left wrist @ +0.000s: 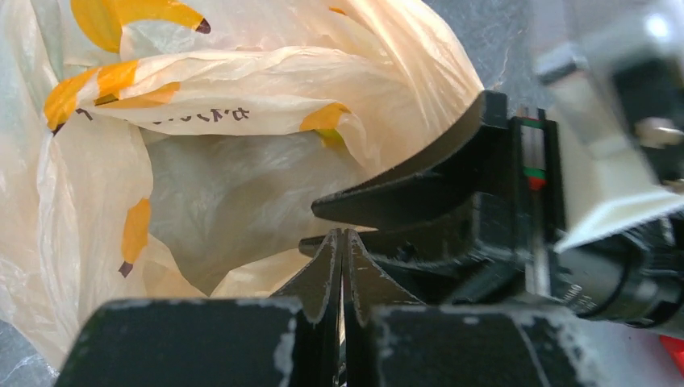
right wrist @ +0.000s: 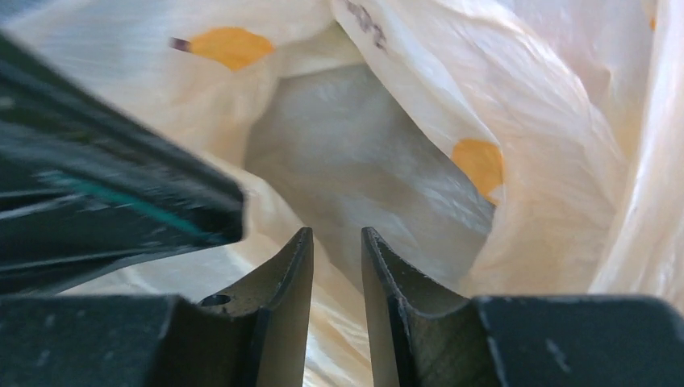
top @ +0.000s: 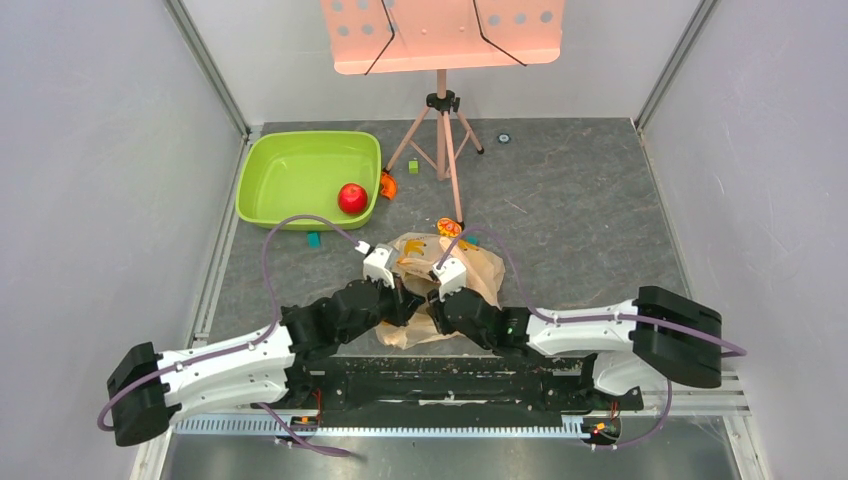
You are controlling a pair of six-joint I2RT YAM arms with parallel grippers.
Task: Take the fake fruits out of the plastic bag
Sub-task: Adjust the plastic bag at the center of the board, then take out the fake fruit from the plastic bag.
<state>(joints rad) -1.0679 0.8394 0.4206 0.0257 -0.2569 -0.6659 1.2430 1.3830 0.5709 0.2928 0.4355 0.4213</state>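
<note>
One thin, crinkled, translucent beige plastic bag (top: 482, 268) with yellow-orange printed patches lies on the dark grey tabletop (top: 580, 220), near the middle of its near edge. Its long axis runs roughly from the near edge toward the far edge. Its mouth gapes toward the near edge, so both wrist views look straight into the pale hollow.

Two arms meet at the mouth. The left gripper (left wrist: 343, 242) has its jaws pressed together at the bag's rim; whether any film is caught between them cannot be told. The right gripper (right wrist: 336, 242) has its jaws parted by a narrow gap, through which bag plastic shows. It sits just beside the left gripper.

One glossy red plastic apple (top: 351, 198) rests inside one lime green rectangular tub (top: 300, 180), at the tub's near right corner. The tub stands toward the far left corner of the tabletop, a small gap away from the bag.

One salmon-pink perforated music stand (top: 443, 35) rises on a tripod at the middle of the far edge. One small yellow-and-red object (top: 449, 228), too small to identify, lies just beyond the bag's far side.
</note>
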